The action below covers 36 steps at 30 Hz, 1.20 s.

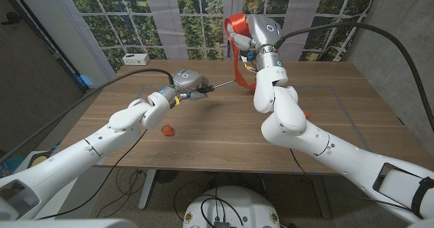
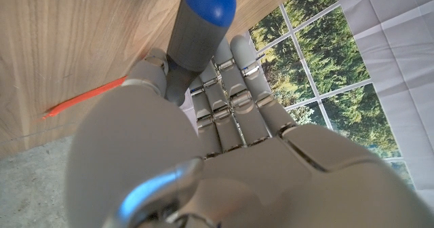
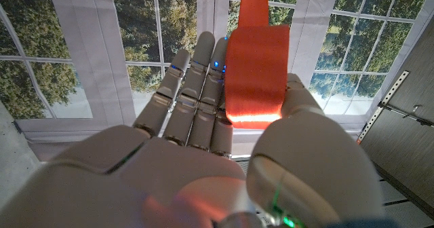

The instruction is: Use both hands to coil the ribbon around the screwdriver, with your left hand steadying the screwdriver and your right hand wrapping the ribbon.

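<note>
At left centre of the head view the left hand (image 1: 186,83) has its fingers wrapped round the handle of the screwdriver (image 1: 218,86), whose thin metal shaft points right, held above the wooden table (image 1: 339,112); the left wrist view shows the grey and blue handle (image 2: 201,24) clamped between thumb and fingers. The tool looks rigid and light, best gripped at the handle so the shaft stays free. Below the hand, a small red object (image 1: 167,128) lies on the table, out of the way. A white box (image 1: 135,59) sits at the upper left, well apart. At upper centre the right hand (image 1: 252,30) is raised, pinching the orange ribbon (image 1: 239,58), which hangs slack to the shaft tip. It seems soft, limp and likely slippery, needing steady tension.
</note>
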Motion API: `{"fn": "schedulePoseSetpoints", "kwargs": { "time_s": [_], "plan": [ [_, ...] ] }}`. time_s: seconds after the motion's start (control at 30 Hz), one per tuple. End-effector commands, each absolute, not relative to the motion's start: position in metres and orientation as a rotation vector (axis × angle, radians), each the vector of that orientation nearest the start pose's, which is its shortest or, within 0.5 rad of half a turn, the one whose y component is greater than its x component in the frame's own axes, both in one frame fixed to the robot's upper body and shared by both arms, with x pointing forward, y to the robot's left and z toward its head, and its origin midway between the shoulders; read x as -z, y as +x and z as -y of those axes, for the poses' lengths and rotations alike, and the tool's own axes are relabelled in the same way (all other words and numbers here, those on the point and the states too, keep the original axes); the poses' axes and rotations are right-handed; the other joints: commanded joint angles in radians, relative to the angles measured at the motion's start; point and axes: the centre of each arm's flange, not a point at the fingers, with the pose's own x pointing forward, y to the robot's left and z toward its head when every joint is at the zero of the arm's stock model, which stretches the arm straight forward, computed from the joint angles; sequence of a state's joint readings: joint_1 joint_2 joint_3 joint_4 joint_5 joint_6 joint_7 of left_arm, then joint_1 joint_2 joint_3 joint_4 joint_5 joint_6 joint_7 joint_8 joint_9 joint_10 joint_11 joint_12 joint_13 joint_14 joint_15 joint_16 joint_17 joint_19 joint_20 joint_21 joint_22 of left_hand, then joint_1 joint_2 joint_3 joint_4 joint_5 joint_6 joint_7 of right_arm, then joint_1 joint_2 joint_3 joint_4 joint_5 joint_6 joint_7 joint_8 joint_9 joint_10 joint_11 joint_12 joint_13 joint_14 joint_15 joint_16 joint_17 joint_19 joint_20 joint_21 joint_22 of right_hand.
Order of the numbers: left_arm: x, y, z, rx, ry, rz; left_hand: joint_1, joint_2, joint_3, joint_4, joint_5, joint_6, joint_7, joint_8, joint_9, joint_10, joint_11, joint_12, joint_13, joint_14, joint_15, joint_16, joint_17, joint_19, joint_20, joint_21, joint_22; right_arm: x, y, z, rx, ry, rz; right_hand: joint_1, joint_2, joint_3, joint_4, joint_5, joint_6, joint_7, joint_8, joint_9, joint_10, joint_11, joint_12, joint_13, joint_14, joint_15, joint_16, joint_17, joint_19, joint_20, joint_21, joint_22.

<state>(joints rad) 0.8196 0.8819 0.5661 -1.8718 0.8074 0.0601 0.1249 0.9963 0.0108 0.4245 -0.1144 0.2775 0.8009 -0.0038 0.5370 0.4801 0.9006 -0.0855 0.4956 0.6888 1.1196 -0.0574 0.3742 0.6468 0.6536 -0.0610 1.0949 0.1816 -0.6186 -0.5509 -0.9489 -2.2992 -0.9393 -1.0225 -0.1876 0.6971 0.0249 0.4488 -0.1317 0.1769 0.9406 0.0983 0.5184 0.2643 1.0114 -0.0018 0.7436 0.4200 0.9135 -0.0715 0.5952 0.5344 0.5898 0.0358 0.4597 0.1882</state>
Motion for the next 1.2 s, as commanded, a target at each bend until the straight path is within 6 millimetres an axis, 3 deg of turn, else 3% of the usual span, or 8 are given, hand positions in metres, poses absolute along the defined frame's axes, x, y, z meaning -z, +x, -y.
{"fn": "schedulePoseSetpoints", "kwargs": {
  "time_s": [0.03,0.57,0.93,1.2],
  "plan": [
    [-0.060,0.571,-0.210,-0.116,1.569,0.922,0.143,0.131,0.011,0.003,0.006,0.021,-0.012,0.004,0.005,0.085,-0.072,-0.001,0.004,0.162,-0.169,0.002,0.007,-0.006,-0.069,0.007,0.001,-0.118,0.407,0.086,0.560,-1.126,0.923,0.154,0.143,0.025,0.018,0.003,0.089,-0.082,0.007,0.024,0.020,-0.008,0.007,0.001,0.064,-0.072,-0.003,0.006,0.001,0.003,0.007,0.001],
    [-0.075,0.582,-0.184,-0.092,1.530,0.963,0.145,0.133,0.014,0.002,0.005,0.021,-0.011,0.002,0.005,0.085,-0.071,-0.002,0.011,0.167,-0.169,0.001,0.014,-0.004,-0.064,0.011,0.000,-0.102,0.382,0.091,0.569,-1.156,0.932,0.156,0.142,0.027,0.017,0.002,0.087,-0.083,0.011,0.027,0.026,-0.008,0.015,0.002,0.071,-0.071,-0.009,0.013,0.002,0.004,0.009,0.001],
    [-0.070,0.571,-0.183,-0.097,1.527,0.977,0.145,0.133,0.016,0.003,0.004,0.022,-0.009,0.002,0.007,0.084,-0.070,-0.005,0.015,0.169,-0.168,0.000,0.019,-0.002,-0.063,0.014,0.000,-0.107,0.409,0.103,0.589,-1.173,0.811,0.158,0.142,0.028,0.017,0.001,0.089,-0.081,0.012,0.026,0.025,-0.010,0.017,0.001,0.075,-0.072,-0.010,0.018,0.006,0.003,0.011,0.002],
    [-0.067,0.560,-0.190,-0.124,1.524,0.972,0.144,0.132,0.017,0.003,0.003,0.024,-0.010,0.001,0.006,0.087,-0.071,-0.008,0.013,0.169,-0.168,-0.002,0.022,-0.003,-0.063,0.015,0.000,-0.110,0.426,0.125,0.608,-1.112,0.721,0.159,0.142,0.028,0.017,0.001,0.089,-0.082,0.013,0.025,0.026,-0.010,0.017,-0.001,0.075,-0.072,-0.013,0.021,0.007,0.003,0.013,0.002]
  ]
}}
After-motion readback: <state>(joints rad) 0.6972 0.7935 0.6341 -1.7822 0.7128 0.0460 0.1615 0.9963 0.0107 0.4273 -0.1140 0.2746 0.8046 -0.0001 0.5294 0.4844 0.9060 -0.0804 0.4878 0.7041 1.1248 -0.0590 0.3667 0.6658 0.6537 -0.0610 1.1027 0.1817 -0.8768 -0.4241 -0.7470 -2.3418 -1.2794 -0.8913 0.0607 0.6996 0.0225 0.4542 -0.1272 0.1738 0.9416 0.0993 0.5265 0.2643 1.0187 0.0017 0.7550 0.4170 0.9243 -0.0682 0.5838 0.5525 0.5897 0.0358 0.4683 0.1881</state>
